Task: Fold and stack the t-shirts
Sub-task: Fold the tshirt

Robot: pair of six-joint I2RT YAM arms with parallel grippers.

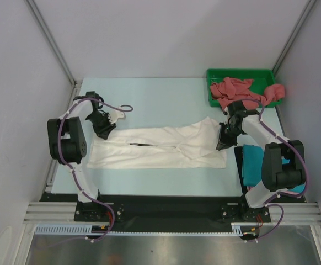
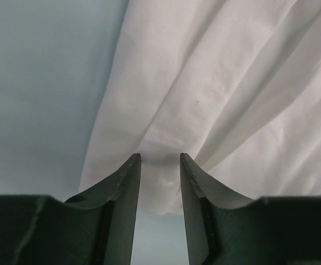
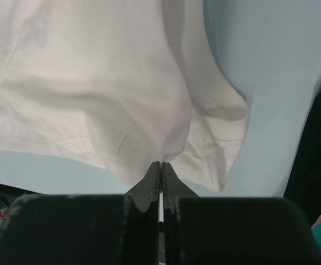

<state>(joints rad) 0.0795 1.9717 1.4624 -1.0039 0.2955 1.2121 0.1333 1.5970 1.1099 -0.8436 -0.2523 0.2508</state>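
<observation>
A white t-shirt (image 1: 160, 148) lies stretched out left to right across the middle of the table, creased lengthwise. My left gripper (image 1: 103, 130) is at its left end. In the left wrist view that gripper (image 2: 159, 161) stands open, its fingers apart on either side of the shirt's bunched edge (image 2: 215, 94). My right gripper (image 1: 225, 141) is at the shirt's right end. In the right wrist view it (image 3: 160, 164) is shut on a fold of the white cloth (image 3: 94, 94), with a hemmed corner hanging beside it.
A green tray (image 1: 240, 72) at the back right holds a heap of dusty red t-shirts (image 1: 235, 91), one spilling over its right rim (image 1: 274, 91). A teal t-shirt (image 1: 252, 165) lies at the right edge under the right arm. Walls close in on both sides.
</observation>
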